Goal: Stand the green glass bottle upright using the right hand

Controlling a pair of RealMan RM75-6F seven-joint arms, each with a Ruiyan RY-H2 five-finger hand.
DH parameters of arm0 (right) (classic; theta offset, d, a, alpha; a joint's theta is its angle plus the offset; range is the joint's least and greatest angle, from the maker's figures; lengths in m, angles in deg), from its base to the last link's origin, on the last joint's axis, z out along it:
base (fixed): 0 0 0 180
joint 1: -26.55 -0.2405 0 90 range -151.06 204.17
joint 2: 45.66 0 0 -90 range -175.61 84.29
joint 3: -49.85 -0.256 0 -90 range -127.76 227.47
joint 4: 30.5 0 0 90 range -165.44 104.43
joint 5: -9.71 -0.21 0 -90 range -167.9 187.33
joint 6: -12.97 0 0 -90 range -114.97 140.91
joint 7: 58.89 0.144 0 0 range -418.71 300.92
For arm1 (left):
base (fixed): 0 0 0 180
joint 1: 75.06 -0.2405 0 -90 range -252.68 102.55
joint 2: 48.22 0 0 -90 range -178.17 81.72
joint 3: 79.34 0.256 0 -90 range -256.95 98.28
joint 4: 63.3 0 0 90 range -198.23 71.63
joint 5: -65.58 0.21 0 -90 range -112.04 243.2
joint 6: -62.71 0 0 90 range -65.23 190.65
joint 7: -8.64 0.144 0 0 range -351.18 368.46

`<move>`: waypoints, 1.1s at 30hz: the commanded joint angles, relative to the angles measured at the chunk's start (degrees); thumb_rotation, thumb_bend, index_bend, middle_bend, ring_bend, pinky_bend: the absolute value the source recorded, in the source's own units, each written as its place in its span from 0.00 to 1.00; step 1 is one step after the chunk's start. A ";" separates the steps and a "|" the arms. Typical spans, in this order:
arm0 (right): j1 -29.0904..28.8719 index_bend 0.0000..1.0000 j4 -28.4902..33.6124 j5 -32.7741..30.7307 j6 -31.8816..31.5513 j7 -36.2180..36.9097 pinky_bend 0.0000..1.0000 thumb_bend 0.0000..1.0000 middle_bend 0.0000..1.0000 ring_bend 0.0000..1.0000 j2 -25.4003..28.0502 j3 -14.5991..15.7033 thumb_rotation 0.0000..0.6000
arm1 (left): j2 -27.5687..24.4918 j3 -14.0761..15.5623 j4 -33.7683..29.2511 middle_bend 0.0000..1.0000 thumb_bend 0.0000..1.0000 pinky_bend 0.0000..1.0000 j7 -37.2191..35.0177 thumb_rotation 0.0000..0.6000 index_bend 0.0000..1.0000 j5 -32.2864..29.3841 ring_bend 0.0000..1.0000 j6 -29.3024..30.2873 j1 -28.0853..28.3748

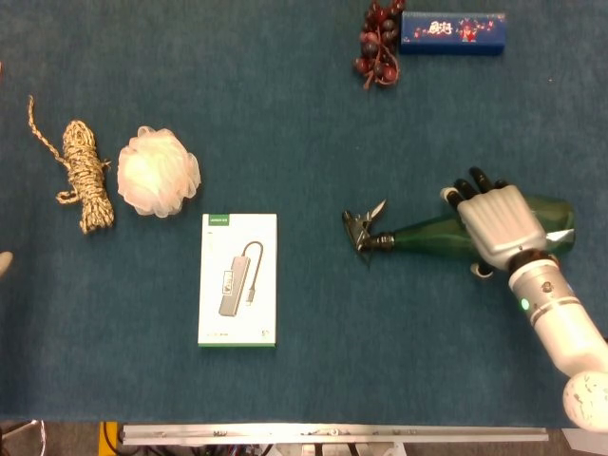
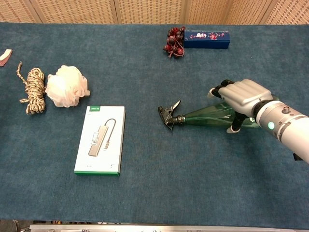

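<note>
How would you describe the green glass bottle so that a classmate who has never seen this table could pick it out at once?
Start at the robot's right hand on the right of the blue table. Under that hand lies the green glass bottle, on its side, neck pointing left with a metal clasp at its mouth. Nothing else here is green glass.

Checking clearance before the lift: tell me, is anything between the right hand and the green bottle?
Nothing visible. The right hand lies over the green glass bottle, fingers draped across its body; the carpet around it is bare.
</note>
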 commanded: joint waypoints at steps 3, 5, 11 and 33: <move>-0.66 0.19 -0.69 -0.41 0.18 0.31 0.30 0.00 0.21 0.08 -0.47 0.20 1.00 | 0.00 0.00 0.00 0.00 0.00 0.00 0.00 1.00 0.00 -0.01 0.00 0.00 0.00; -1.02 0.19 -1.10 -0.66 0.35 0.42 0.31 0.00 0.22 0.09 -0.73 0.28 1.00 | -0.03 -0.01 -0.05 0.00 0.00 0.00 0.02 1.00 0.00 -0.01 0.00 -0.01 0.01; -1.71 0.21 -2.17 -0.92 0.55 1.02 0.36 0.00 0.26 0.13 -1.21 0.56 1.00 | -0.01 0.01 -0.01 0.00 0.00 0.00 0.01 1.00 0.00 0.00 0.00 0.02 -0.01; 7.22 0.40 -9.20 25.60 -4.33 26.99 0.46 0.01 0.41 0.29 0.31 3.24 1.00 | -0.03 -0.02 -0.06 0.00 0.00 0.00 0.05 1.00 0.00 -0.05 0.00 -0.02 0.03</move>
